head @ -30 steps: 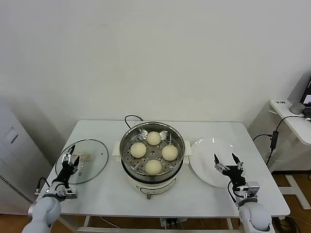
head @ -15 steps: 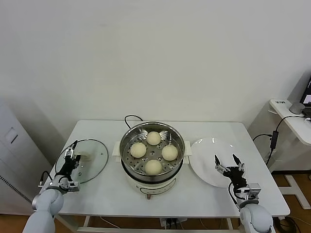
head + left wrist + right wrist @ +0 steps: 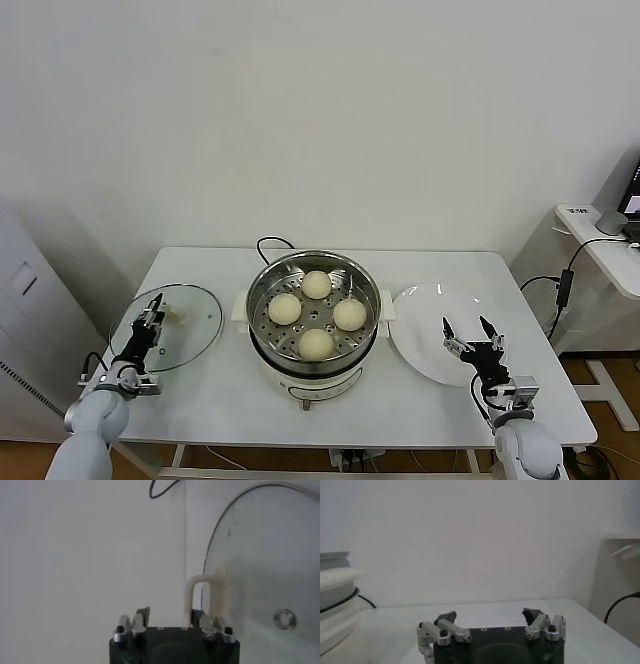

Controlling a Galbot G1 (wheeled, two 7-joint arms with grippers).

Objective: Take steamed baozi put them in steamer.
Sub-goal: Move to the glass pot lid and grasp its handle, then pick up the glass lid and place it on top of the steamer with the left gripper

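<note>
Several steamed baozi (image 3: 317, 284) lie on the perforated tray inside the steamer (image 3: 263, 292) at the table's middle. My left gripper (image 3: 152, 318) hovers over the near-left rim of the glass lid (image 3: 192, 332), its fingers around the white handle (image 3: 205, 587). Its jaws (image 3: 170, 612) are partly narrowed but still apart, with the handle between them. The handle's leg stands right beside one fingertip (image 3: 198, 617). My right gripper (image 3: 471, 332) hangs open over the front edge of the white plate (image 3: 420, 315), holding nothing (image 3: 490, 614).
A black cord (image 3: 268, 243) runs behind the steamer. The lid lies flat on the table left of the steamer and the bare plate lies to its right. A side desk (image 3: 600, 240) stands beyond the table's right edge.
My left gripper has moved a little toward the lid's handle and its jaws have narrowed. The right arm, the baozi and the steamer have not moved.
</note>
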